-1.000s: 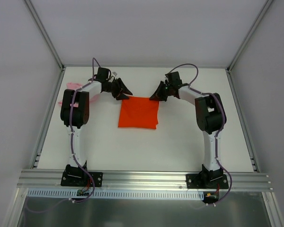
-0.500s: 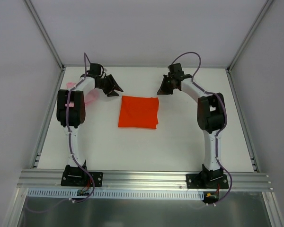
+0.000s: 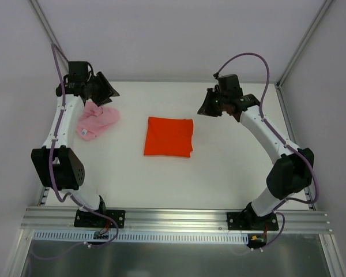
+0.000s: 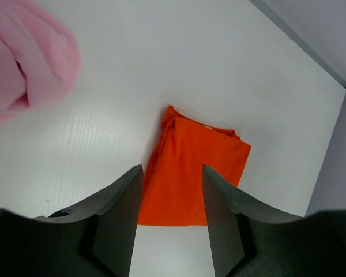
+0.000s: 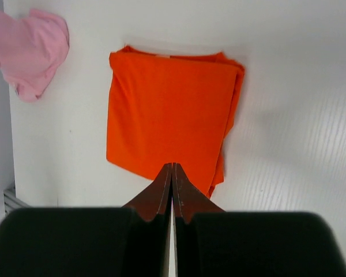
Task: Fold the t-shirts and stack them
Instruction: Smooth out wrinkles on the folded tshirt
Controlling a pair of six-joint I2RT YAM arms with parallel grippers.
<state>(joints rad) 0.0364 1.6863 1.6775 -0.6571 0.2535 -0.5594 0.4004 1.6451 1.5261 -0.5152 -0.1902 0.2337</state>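
We have drawn both arms off the folded orange-red cloth tee [image 3: 168,137]. The left jaws, wide and empty, have swung toward the crumpled pale pink tee [image 3: 97,121]; the right jaws are closed and empty.

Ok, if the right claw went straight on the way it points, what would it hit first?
Most likely the orange t-shirt: in the wrist view the right claw, shut, points at its near edge with nothing between. Depth is unclear, so it could land on the table just short.

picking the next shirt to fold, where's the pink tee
In the top view the crumpled pink t-shirt lies at the table's far left, close by the left claw, apart from the folded orange t-shirt.
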